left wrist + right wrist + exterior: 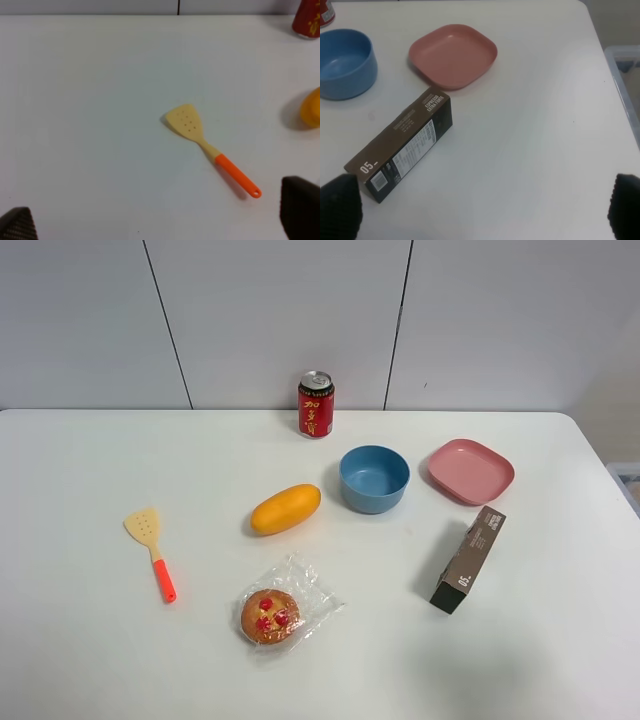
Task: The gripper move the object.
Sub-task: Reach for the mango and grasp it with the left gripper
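The yellow-orange mango [286, 509] lies on the white table [90, 640], just left of the blue bowl [374, 478]. Its end shows at the edge of the left wrist view [311, 107]. Neither arm shows in the exterior high view. My left gripper [159, 220] is open and empty, with only its two black fingertips [300, 210] in view, wide apart, above the table near the spatula [207, 147]. My right gripper [482, 207] is open and empty too, its fingertips [340, 206] wide apart near the brown box [402, 145].
A red can [316, 405] stands at the back. A pink plate [470, 470] lies right of the bowl. A brown box [468, 558] lies at the right, a wrapped pastry [272, 615] at the front, a spatula [152, 550] at the left. A clear bin [626, 75] stands beyond the table's right edge.
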Motion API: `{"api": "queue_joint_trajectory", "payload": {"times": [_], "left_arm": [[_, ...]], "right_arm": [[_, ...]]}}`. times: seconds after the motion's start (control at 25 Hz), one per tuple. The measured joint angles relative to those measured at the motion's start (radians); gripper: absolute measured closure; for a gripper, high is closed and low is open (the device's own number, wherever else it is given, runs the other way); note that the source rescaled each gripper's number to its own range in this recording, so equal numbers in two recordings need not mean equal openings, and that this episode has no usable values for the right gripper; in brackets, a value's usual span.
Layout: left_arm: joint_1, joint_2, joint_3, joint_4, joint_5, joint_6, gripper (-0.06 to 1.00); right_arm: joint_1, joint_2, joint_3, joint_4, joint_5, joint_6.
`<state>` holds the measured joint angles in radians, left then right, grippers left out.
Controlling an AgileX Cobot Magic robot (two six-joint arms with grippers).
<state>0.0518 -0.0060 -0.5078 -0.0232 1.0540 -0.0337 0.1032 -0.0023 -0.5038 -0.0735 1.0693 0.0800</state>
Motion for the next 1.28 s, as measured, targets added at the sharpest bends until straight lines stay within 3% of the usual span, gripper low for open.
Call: {"api": "queue_joint_trajectory", "payload": {"times": [1.28], "left_arm": [[0.000,0.000,0.000,-0.002,0.000,0.002,-0.05]], "right_arm": [[0.000,0.000,0.000,0.000,0.000,0.000]]}}
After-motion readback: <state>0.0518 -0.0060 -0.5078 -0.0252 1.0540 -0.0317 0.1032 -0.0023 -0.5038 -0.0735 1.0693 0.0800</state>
